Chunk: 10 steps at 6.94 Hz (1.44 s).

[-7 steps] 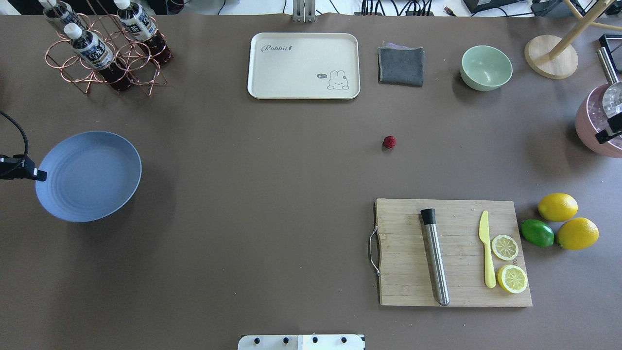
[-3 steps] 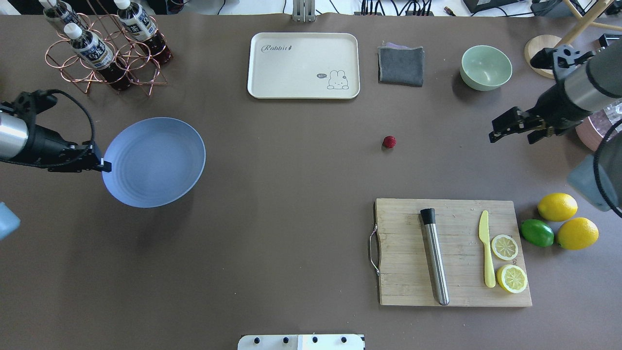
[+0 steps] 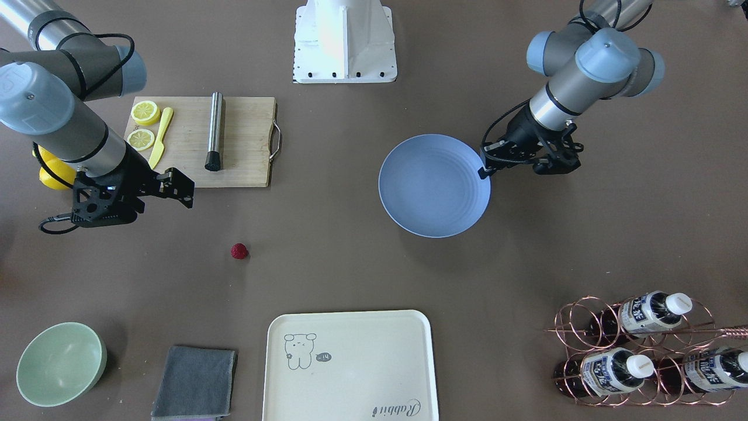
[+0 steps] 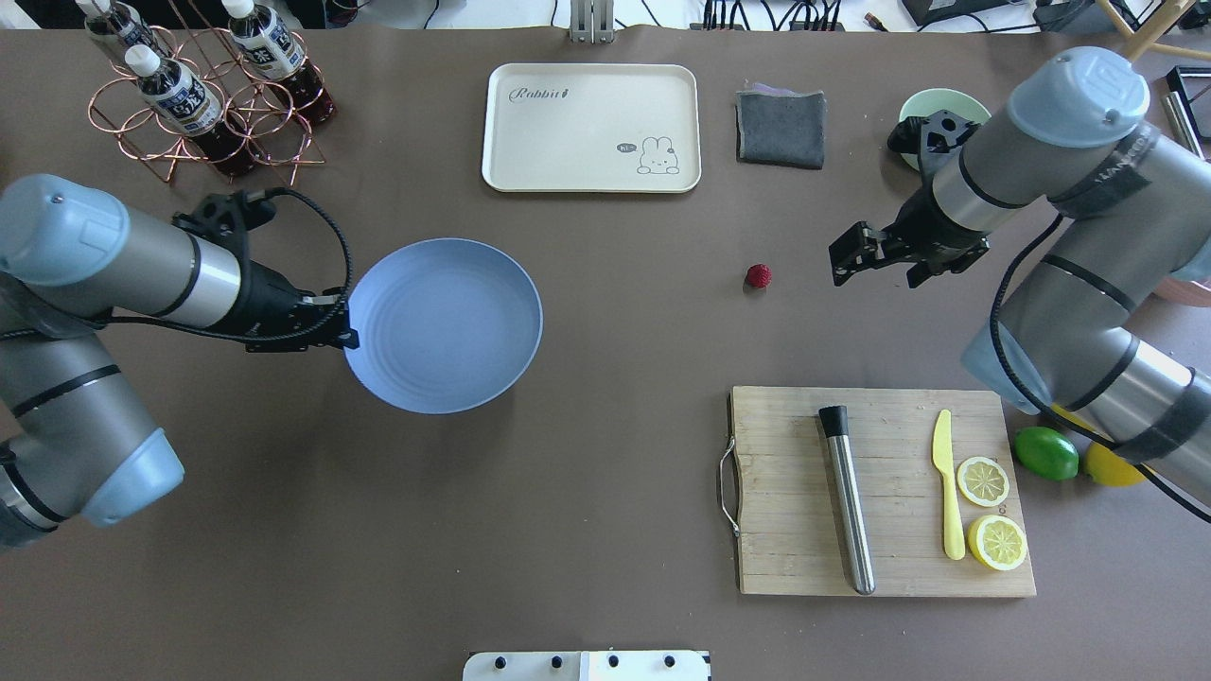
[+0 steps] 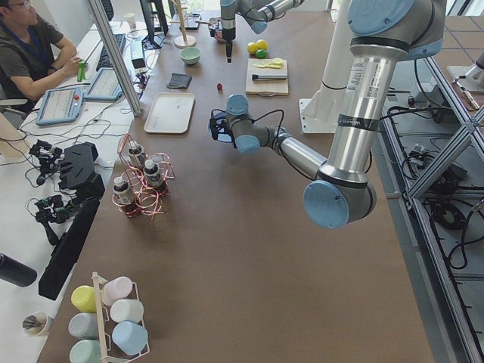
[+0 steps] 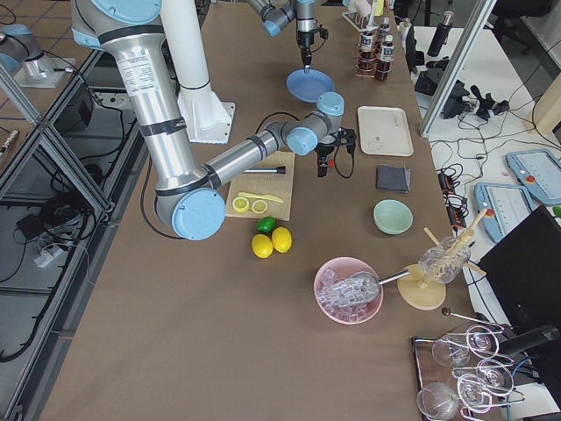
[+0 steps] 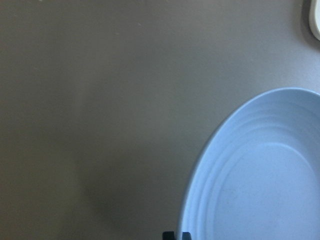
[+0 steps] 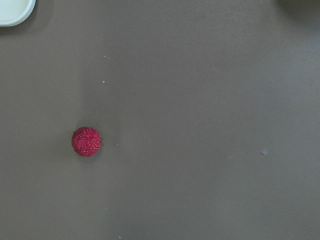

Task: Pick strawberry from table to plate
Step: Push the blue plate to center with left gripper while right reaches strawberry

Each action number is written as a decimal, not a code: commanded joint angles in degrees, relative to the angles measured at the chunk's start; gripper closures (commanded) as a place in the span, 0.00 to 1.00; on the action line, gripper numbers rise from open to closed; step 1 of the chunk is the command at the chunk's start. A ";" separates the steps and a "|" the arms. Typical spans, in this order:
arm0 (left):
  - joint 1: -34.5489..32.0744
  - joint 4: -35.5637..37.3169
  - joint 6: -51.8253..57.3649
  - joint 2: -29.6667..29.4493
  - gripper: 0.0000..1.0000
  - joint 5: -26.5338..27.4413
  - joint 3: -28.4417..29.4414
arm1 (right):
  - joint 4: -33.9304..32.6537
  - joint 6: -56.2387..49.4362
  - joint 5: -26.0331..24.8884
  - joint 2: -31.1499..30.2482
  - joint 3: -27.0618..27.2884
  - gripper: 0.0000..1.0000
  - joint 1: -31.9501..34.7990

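The strawberry (image 4: 758, 275) is a small deep red berry lying alone on the brown table (image 4: 605, 473); it also shows in the front view (image 3: 238, 251) and at the left of the right wrist view (image 8: 86, 141). My right gripper (image 4: 839, 266) hovers just to its right, apart from it; its jaws look open and hold nothing. My left gripper (image 4: 346, 333) is shut on the left rim of the light blue plate (image 4: 443, 324), which casts a shadow on the table. In the left wrist view the plate (image 7: 260, 175) fills the lower right.
A wooden cutting board (image 4: 795, 492) with a steel muddler, a yellow knife and lemon slices lies front right. A lime (image 4: 1045, 453) sits beside it. At the back stand a cream tray (image 4: 591, 128), a grey cloth (image 4: 781, 126), a green bowl (image 3: 61, 362) and a bottle rack (image 4: 203, 95).
Both arms have swung inward. The left gripper has carried the plate to the right, toward the table's middle. The right gripper has moved left to near the strawberry, which has stayed put.
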 commanded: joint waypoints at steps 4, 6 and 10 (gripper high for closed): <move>13.93 6.59 -6.79 -9.62 1.00 12.54 2.09 | 9.42 1.30 -3.28 10.78 -17.21 0.02 -3.28; 13.94 6.59 -6.80 -9.63 1.00 12.54 2.10 | 9.52 2.36 -4.68 11.41 -17.75 0.04 -4.51; 13.94 6.59 -6.80 -9.63 0.40 12.54 2.10 | 9.69 4.65 -6.79 13.26 -19.78 0.49 -5.84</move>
